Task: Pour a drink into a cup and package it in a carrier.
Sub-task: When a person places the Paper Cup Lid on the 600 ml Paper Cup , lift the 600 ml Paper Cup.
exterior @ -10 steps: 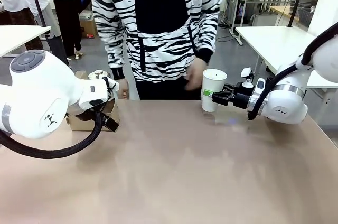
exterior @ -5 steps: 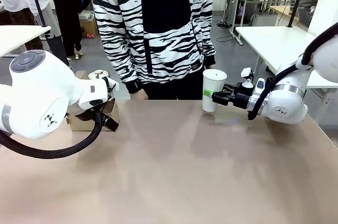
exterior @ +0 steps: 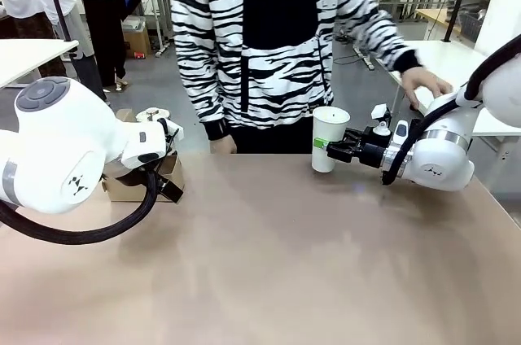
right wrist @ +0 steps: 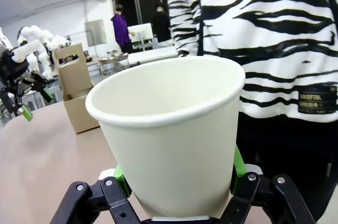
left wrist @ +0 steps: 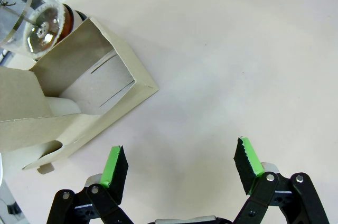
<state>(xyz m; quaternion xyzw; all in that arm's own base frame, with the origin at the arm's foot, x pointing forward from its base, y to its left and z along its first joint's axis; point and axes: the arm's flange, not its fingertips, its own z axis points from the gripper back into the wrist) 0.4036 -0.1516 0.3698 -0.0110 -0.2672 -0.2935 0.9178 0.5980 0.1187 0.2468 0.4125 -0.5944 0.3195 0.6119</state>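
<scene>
The right gripper (exterior: pixel 329 150) has its green-padded fingers clamped on the lower part of the tall, open-topped white paper cup (exterior: pixel 330 124), upright at the far right of the beige table (exterior: pixel 260 264). The left gripper (left wrist: pixel 182 163) hangs wide open and empty, just beside the brown cardboard carrier (left wrist: pixel 74 55), with a clear glass carafe (left wrist: pixel 31 18) behind it.

Matt white paper on the cup (right wrist: pixel 169 134), smooth right up to its rolled rim, and dull brown cardboard for the carrier (left wrist: pixel 79 49). The clear glass carafe (left wrist: pixel 31 18) glints. The desk (left wrist: pixel 222 49) looks smooth and matt, and the fingers (left wrist: pixel 248 158) carry ridged green pads.
</scene>
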